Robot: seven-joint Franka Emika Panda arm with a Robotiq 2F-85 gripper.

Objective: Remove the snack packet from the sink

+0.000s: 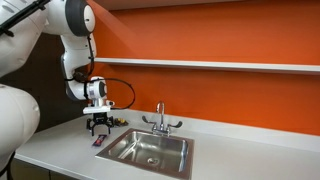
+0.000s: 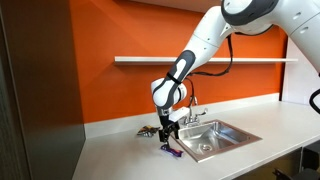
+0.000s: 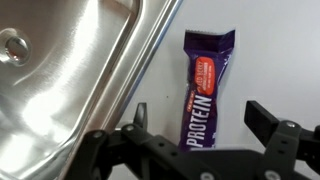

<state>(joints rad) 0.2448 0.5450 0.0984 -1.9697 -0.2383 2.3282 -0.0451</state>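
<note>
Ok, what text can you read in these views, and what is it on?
"PROTEIN": white letters on the purple snack packet, wrist view.
Smaller print on its orange panel: too blurred to read.
In both exterior views: nothing readable.

We see purple snack pkt [image 3: 208, 90] w/ red panel, white "PROTEIN" print, lying flat, center-right of wrist view, just outside sink [image 3: 150, 55] rim

There was one protein bar packet [image 3: 207, 90], one steel sink [image 1: 170, 148] with one faucet [image 1: 160, 118] and one drain [image 3: 14, 45], and one wall shelf [image 1: 220, 65]. One robot arm [image 2: 205, 45] carried one claw [image 1: 99, 128] with two fingers [image 3: 265, 120], and there was one countertop [image 1: 240, 150].
</note>
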